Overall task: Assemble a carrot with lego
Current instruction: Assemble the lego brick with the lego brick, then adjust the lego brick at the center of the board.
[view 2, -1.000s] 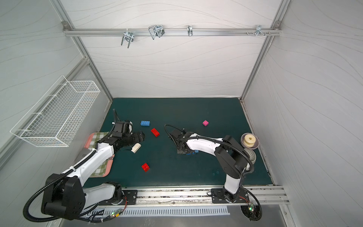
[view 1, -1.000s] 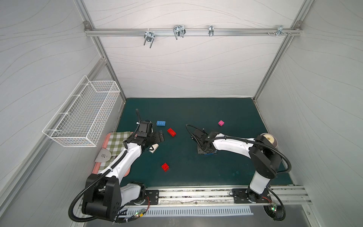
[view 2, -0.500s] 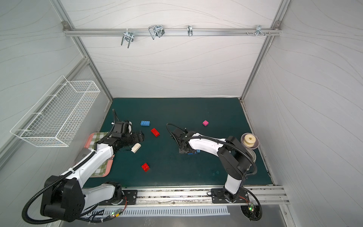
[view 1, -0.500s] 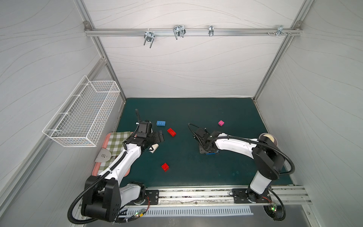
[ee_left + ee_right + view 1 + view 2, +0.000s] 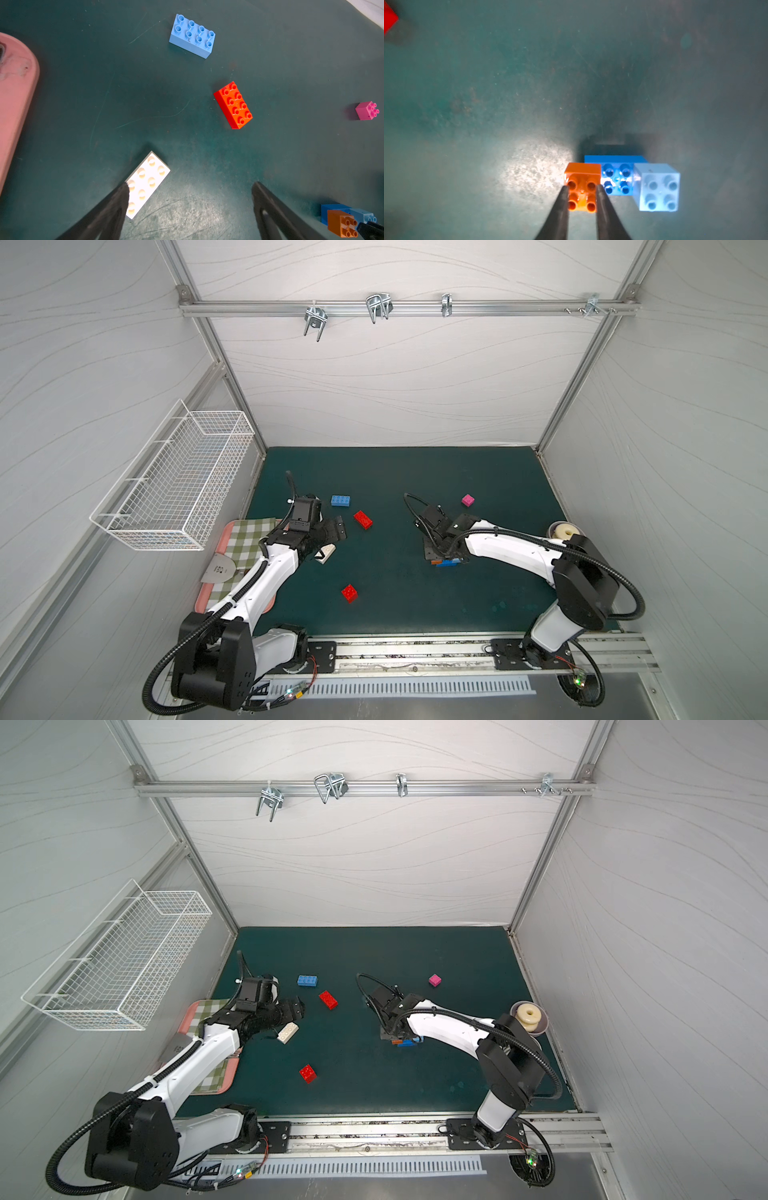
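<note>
The right gripper (image 5: 582,187) is clenched on the orange brick (image 5: 582,172) at the blue brick's (image 5: 616,180) end, while the left gripper (image 5: 190,184) hangs released, the white brick (image 5: 148,180) just beside it.

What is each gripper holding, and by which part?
The right gripper is shut on the orange brick, clamping two opposite sides. The left gripper is open and holds nothing.
</note>
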`<state>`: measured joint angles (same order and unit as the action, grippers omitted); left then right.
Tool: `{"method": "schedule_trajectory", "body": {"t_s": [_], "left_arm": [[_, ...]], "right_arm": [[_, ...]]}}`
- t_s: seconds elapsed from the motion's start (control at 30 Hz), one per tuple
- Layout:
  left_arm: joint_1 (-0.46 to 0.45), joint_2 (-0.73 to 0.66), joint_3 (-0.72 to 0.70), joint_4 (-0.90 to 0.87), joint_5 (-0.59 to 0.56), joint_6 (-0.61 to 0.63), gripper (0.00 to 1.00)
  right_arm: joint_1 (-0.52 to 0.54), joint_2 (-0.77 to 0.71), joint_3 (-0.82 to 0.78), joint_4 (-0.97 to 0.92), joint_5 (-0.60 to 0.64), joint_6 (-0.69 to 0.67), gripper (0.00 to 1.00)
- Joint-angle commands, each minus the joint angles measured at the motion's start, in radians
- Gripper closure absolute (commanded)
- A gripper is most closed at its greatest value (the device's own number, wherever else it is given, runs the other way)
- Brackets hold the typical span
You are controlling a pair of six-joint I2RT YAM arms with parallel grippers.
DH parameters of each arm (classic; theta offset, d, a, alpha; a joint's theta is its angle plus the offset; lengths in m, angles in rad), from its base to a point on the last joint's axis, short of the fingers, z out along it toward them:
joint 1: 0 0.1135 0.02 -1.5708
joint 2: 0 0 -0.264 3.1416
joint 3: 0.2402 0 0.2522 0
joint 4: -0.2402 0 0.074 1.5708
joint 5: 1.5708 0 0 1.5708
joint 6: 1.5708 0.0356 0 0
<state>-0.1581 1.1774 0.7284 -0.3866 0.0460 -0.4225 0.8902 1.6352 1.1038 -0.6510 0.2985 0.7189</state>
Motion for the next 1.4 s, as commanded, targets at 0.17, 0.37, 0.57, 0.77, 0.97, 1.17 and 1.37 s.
{"method": "schedule_trajectory", "body": {"t_s": [0.17, 0.37, 0.57, 0.77, 0.97, 1.17, 1.37], "left_arm": [[-0.003, -0.025, 0.000, -0.003, -0.015, -0.005, 0.08], [-0.003, -0.026, -0.001, -0.003, -0.018, -0.005, 0.08], [-0.003, -0.031, -0.001, -0.006, -0.021, -0.005, 0.07], [-0.003, -0.038, -0.001, -0.006, -0.028, -0.005, 0.07], [-0.003, -0.041, -0.002, -0.005, -0.029, -0.004, 0.07], [-0.003, -0.047, -0.004, -0.003, -0.035, -0.002, 0.07], [-0.003, -0.050, -0.007, 0.000, -0.040, -0.004, 0.07]], "right_arm": [[-0.035, -0.003, -0.046, -0.005, -0.036, 0.034, 0.90], [-0.048, 0.018, -0.067, -0.003, -0.057, 0.044, 0.91], [-0.052, -0.018, -0.064, -0.001, -0.050, 0.047, 0.90], [-0.053, -0.100, -0.041, 0.007, -0.061, 0.016, 0.81], [-0.022, -0.179, -0.087, -0.002, -0.131, -0.006, 0.64], [0.043, -0.231, -0.230, 0.070, -0.264, -0.063, 0.28], [0.088, -0.209, -0.311, 0.167, -0.292, -0.098, 0.04]]}}
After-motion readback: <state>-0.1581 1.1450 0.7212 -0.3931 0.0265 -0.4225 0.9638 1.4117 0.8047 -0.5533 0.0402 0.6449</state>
